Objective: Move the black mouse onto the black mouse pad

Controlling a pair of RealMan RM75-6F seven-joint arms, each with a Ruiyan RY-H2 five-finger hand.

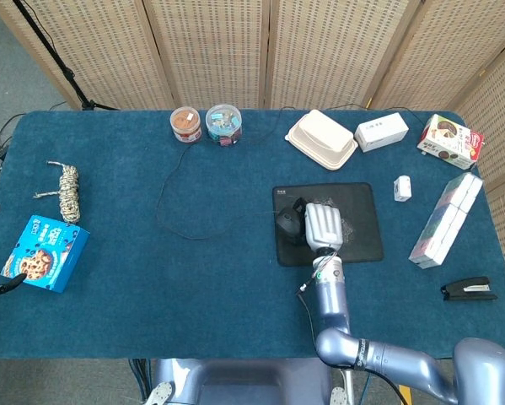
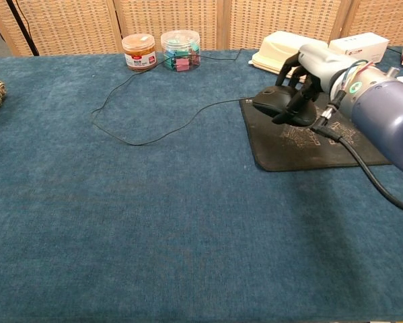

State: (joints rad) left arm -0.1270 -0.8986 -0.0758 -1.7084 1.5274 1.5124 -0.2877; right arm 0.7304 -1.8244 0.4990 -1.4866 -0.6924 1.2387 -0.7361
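Note:
The black mouse (image 1: 287,224) (image 2: 272,101) is gripped from above by my right hand (image 1: 319,226) (image 2: 314,66), whose dark fingers curl around it. The mouse is over the left part of the black mouse pad (image 1: 357,228) (image 2: 322,145), low enough that I cannot tell whether it touches. Its thin cable (image 1: 172,194) (image 2: 154,134) trails left across the blue cloth toward the jars. Only dark fingertips of my left hand (image 1: 1,285) show, at the left edge of the head view beside a blue cookie box (image 1: 45,251); they are spread and hold nothing.
Two jars (image 1: 185,124) (image 1: 223,125) stand at the back, with a cream food container (image 1: 321,139) and a white box (image 1: 381,131) behind the pad. A small white box (image 1: 402,188), tissue packs (image 1: 446,219) and a stapler (image 1: 469,288) lie right. A rope (image 1: 67,190) lies left.

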